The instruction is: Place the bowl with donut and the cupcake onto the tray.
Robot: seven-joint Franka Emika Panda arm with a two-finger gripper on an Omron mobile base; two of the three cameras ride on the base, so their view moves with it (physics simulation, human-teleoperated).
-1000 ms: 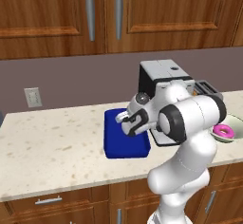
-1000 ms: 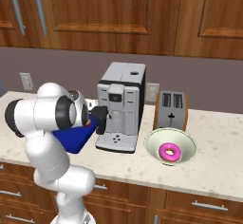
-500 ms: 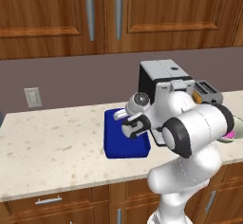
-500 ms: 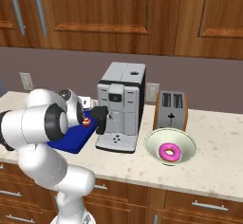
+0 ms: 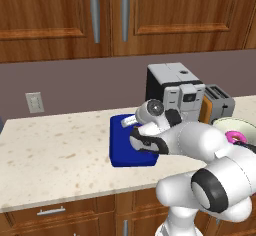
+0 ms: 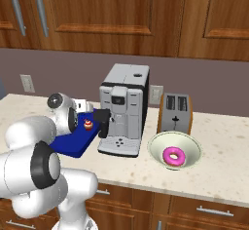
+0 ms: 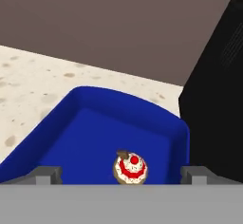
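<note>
Hand view: I read the claw point(image 7: 115, 174) as released, fingertips spread wide; the cupcake point(image 7: 130, 168) sits between them on the tray point(image 7: 71, 123).

I count one blue tray point(image 5: 122, 152) on the counter point(image 5: 55, 150), just left of the coffee machine point(image 6: 122, 108). One cupcake point(image 7: 130, 168) sits on that tray, on the side nearest the machine. To the machine's right I see one toaster point(image 6: 174, 113), and in front of the toaster one pale bowl point(image 6: 175, 150) holding one pink donut point(image 6: 173, 156). Two wall outlets: one point(image 5: 34, 102) well left of the machine, one point(image 6: 155, 94) just behind its right side. One gripper point(image 7: 121, 174), two fingertips point(image 7: 46, 174).
</note>
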